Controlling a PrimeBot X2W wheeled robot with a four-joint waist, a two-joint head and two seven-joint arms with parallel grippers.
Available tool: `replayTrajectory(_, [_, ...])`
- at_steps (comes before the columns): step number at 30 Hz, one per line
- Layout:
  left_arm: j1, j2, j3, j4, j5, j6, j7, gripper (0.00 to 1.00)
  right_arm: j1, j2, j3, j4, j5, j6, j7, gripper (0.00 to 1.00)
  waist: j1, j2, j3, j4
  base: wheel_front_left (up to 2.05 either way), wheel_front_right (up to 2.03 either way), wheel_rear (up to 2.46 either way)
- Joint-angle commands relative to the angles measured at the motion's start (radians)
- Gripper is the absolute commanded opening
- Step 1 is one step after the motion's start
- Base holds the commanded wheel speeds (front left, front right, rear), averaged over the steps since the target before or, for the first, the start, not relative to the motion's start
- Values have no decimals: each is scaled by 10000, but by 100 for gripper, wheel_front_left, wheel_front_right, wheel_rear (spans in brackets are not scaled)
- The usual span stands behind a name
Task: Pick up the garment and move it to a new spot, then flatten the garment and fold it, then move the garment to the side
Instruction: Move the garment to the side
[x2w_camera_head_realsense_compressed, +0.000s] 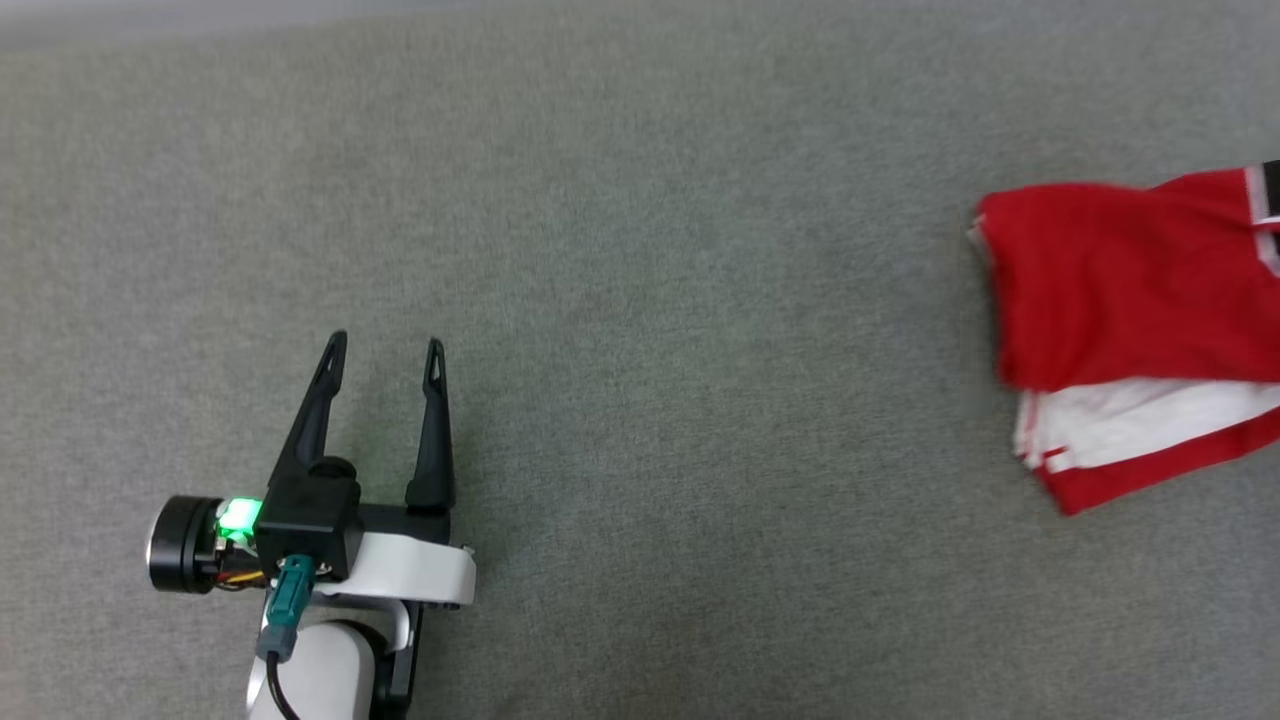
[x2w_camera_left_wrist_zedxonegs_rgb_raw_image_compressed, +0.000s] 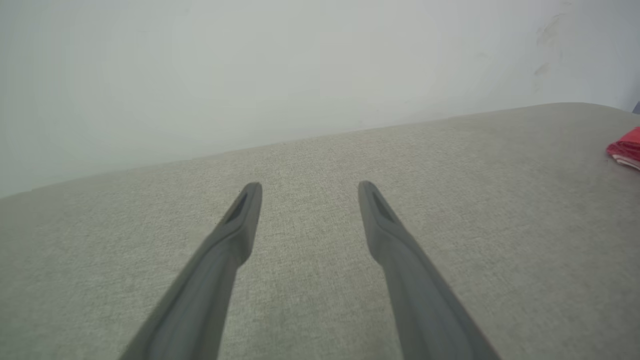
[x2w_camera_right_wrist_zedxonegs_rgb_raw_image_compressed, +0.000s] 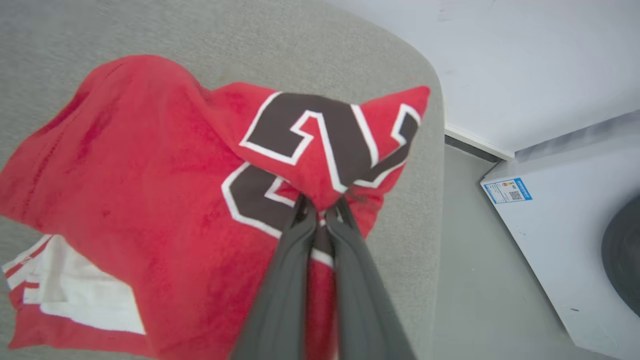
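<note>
The garment (x2w_camera_head_realsense_compressed: 1120, 290) is a folded red jersey with a white sleeve layer, lying at the right edge of the grey surface in the head view. A red corner of the garment (x2w_camera_left_wrist_zedxonegs_rgb_raw_image_compressed: 625, 148) also peeks in at the right of the left wrist view. In the right wrist view the garment (x2w_camera_right_wrist_zedxonegs_rgb_raw_image_compressed: 150, 190) shows its black, white-outlined number print, and my right gripper (x2w_camera_right_wrist_zedxonegs_rgb_raw_image_compressed: 320, 210) is shut on a raised pinch of that printed cloth. My left gripper (x2w_camera_head_realsense_compressed: 385, 360) hovers open and empty over bare fabric at the lower left, its fingers (x2w_camera_left_wrist_zedxonegs_rgb_raw_image_compressed: 245, 210) spread wide.
The grey fabric surface (x2w_camera_head_realsense_compressed: 650, 300) stretches between my left gripper and the garment. Its rounded right edge (x2w_camera_right_wrist_zedxonegs_rgb_raw_image_compressed: 435, 150) drops to a grey floor, where a white appliance (x2w_camera_right_wrist_zedxonegs_rgb_raw_image_compressed: 565, 235) with a dark round door stands. A pale wall (x2w_camera_left_wrist_zedxonegs_rgb_raw_image_compressed: 250, 65) rises behind the surface.
</note>
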Motion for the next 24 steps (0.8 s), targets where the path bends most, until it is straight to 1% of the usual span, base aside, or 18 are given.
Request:
replayTrajectory(1, [-236, 45, -11, -127, 38, 32, -22, 100, -309, -222, -126, 388, -162, -16, -104, 0, -1, 0, 584, 171, 0, 0, 0])
replayTrajectory(9, [-744, 43, -192, -557, 120, 93, -23, 100, -889, -769, -943, 2345, -514, -17, -424, 0, -1, 0, 1559, 600, 0, 0, 0])
replayTrajectory(14, [-809, 77, -206, -688, 116, 173, -23, 100, -1053, -779, -1368, 3367, -415, -17, -603, 0, -1, 0, 1800, 705, 0, 0, 0])
replayTrajectory(18, [-790, 109, -217, -729, 110, 214, -23, 100, -1094, -779, -1451, 3758, -520, -17, -697, 0, -1, 0, 1828, 732, 0, 0, 0])
replayTrajectory(20, [-765, 136, -211, -742, 97, 248, -23, 100, -1130, -654, -1482, 3954, -533, -17, -737, 0, -1, 0, 1789, 726, 0, 0, 0])
replayTrajectory(21, [-710, 152, -196, -711, 74, 276, -23, 100, -1157, -489, -1492, 4102, -549, -17, -730, 0, -1, 0, 1691, 700, 0, 0, 0])
replayTrajectory(23, [-671, 159, -186, -680, 60, 304, -23, 100, -1205, -418, -1525, 4178, -567, -17, -779, 0, -1, 0, 1623, 681, 0, 0, 0])
replayTrajectory(24, [-587, 161, -183, -614, 26, 336, -23, 100, -1281, -334, -1622, 4360, -691, -17, -921, 100, -1, 0, 1439, 649, 0, 0, 0])
